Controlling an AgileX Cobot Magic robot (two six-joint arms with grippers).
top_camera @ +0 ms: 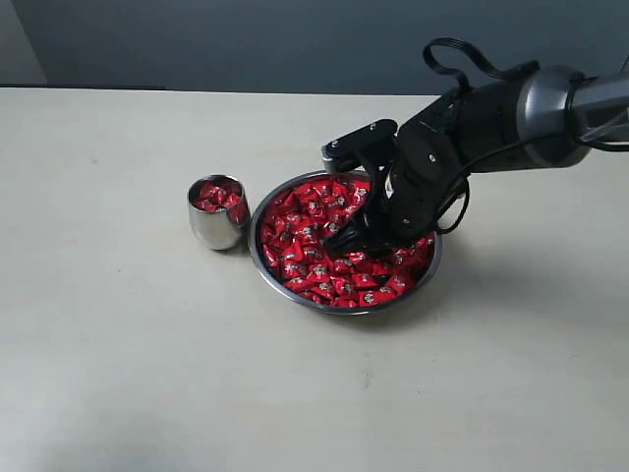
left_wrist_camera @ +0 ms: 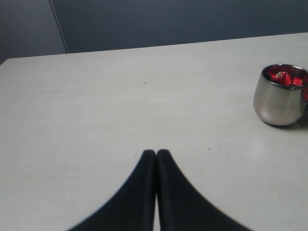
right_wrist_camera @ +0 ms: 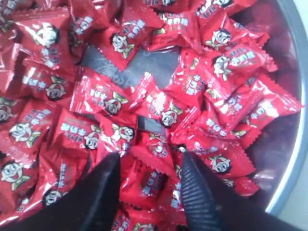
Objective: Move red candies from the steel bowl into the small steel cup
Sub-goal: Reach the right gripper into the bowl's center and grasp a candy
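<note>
Shiny red-wrapped candies (right_wrist_camera: pixel 163 108) heaped in a round polished steel bowl (right_wrist_camera: pixel 293 159), black ribbed right gripper (right_wrist_camera: pixel 151 161) above.
Wrappers: cartoon face, white lettering. Small bare patches of bowl floor amid the heap; pile reaches close to the curved rim. Gripper fingers (right_wrist_camera: pixel 202 197) spread apart, tips touching the pile, candies between them.

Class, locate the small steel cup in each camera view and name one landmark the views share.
Exterior view: small steel cup left of centre, beside the steel bowl.
Left wrist view: cup at the right edge.
Right wrist view: not in it.
Shared landmark: the red candies.
</note>
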